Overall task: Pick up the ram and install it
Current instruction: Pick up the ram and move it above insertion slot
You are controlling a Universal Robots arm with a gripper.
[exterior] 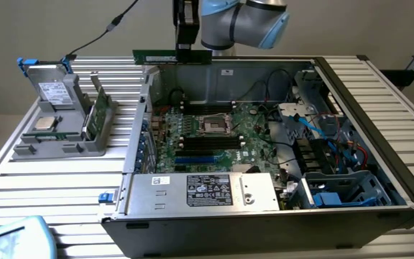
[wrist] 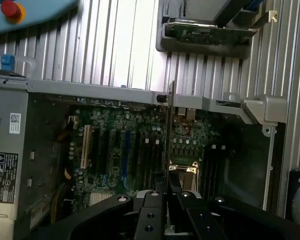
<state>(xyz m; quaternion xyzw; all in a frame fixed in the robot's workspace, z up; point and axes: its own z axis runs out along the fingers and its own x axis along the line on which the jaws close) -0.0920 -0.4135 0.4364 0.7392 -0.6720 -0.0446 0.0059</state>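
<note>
The ram [exterior: 165, 56] is a long green stick held level in the air above the back wall of the open computer case [exterior: 379, 140]. My gripper [exterior: 187, 51] is shut on it a little right of its middle. In the wrist view the ram [wrist: 170, 130] appears edge-on as a thin strip running out from between my fingertips [wrist: 167, 185], over the motherboard [wrist: 115, 145] and beside the processor socket [wrist: 183, 169]. Black memory slots [exterior: 211, 141] lie on either side of the socket [exterior: 215, 125] below.
A grey holder [exterior: 63, 144] on the slatted table at the exterior view's left carries a boxy drive [exterior: 52, 91], a silver processor chip [exterior: 45, 123] and another green board [exterior: 101, 110]. The power supply [exterior: 207, 190] fills the case's front. A blue pendant [exterior: 13, 237] lies at the near left corner.
</note>
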